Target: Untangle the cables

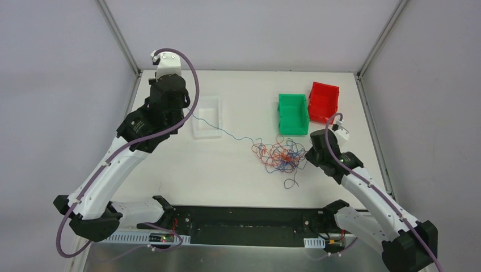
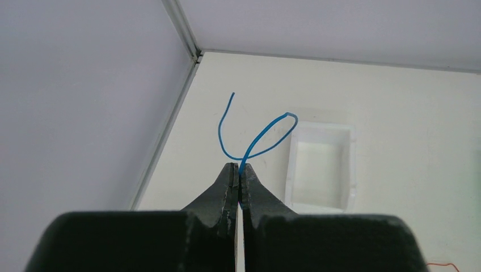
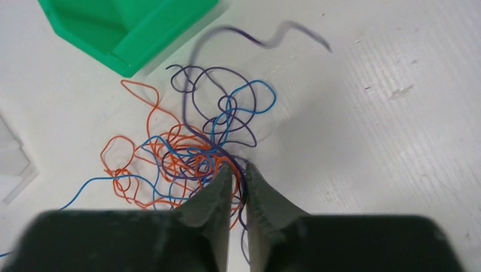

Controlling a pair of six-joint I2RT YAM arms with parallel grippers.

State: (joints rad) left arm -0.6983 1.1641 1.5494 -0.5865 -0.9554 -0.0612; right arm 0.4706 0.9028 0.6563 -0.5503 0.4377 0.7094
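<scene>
The cables lie as a tangle [image 1: 281,157] of thin red, blue and dark wires right of the table's middle, also in the right wrist view [image 3: 187,153]. One blue wire [image 1: 227,134] runs from the tangle up and left to my left gripper [image 1: 190,114]. That gripper [image 2: 239,168] is shut on the blue wire, whose free end loops [image 2: 266,136] past the fingertips, held above the table. My right gripper [image 1: 307,156] sits at the tangle's right edge. Its jaws [image 3: 238,167] are slightly open around a few dark and red strands.
A clear shallow tray [image 1: 207,117] lies to the right of the left gripper, also in the left wrist view [image 2: 320,164]. A green bin [image 1: 293,113] and a red bin [image 1: 323,102] stand at the back right. White walls enclose the table.
</scene>
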